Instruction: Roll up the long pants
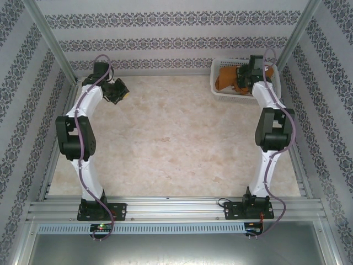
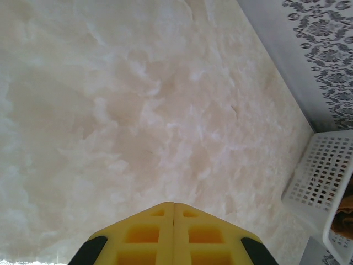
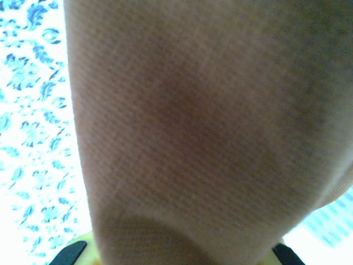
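Note:
The long pants (image 1: 225, 77) lie bunched as rust-brown fabric inside the white mesh basket (image 1: 242, 97) at the table's far right corner. My right gripper (image 1: 243, 77) reaches down into the basket and is shut on that cloth. In the right wrist view the pants (image 3: 209, 138) hang close in front of the lens and cover the fingers. My left gripper (image 1: 122, 91) hovers at the far left of the table, away from the basket. Its yellow fingers (image 2: 149, 232) are pressed together with nothing between them (image 2: 174, 205).
The marble-patterned table top (image 1: 176, 143) spreads between the two arms. Patterned walls and metal posts close in the back and sides. The basket's corner (image 2: 320, 176) appears in the left wrist view, with a bit of brown cloth (image 2: 346, 212) inside.

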Action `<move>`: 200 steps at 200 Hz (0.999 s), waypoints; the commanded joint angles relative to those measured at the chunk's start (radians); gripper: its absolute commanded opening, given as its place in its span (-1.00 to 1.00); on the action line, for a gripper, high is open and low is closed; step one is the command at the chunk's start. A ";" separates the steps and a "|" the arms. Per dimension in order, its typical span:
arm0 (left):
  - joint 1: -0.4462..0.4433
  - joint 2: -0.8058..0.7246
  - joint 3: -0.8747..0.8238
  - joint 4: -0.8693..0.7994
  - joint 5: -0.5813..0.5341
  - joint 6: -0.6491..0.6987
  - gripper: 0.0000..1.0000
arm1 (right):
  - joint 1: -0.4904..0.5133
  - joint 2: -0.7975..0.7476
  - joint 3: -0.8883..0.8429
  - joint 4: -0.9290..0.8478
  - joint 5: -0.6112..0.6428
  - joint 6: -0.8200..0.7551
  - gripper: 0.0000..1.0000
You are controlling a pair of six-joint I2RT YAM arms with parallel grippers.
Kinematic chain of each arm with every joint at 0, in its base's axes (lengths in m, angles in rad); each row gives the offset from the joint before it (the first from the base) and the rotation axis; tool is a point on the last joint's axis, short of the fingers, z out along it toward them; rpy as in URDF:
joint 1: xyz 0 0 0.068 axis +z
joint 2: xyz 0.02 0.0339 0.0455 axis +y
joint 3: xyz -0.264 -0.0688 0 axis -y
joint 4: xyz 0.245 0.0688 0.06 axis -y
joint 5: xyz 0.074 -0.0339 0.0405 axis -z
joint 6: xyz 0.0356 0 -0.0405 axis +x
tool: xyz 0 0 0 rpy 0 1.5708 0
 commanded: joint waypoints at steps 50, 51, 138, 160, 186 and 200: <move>0.009 0.136 0.153 -0.015 0.023 -0.018 -1.00 | -0.062 0.191 0.303 -0.034 0.015 -0.003 -1.00; 0.010 0.136 0.153 -0.013 0.025 -0.019 -1.00 | -0.063 0.193 0.306 -0.036 0.016 -0.003 -1.00; 0.006 0.130 0.103 0.069 0.071 -0.017 -1.00 | -0.097 0.229 0.302 -0.244 0.010 -0.140 0.41; 0.006 0.108 0.072 0.086 0.078 -0.018 -1.00 | -0.110 0.219 0.350 -0.350 0.026 -0.220 0.64; 0.006 0.077 0.023 0.114 0.098 -0.033 -1.00 | -0.118 0.188 0.409 -0.467 0.033 -0.267 0.75; 0.006 0.059 -0.005 0.136 0.106 -0.043 -1.00 | -0.120 0.153 0.420 -0.521 0.057 -0.279 0.75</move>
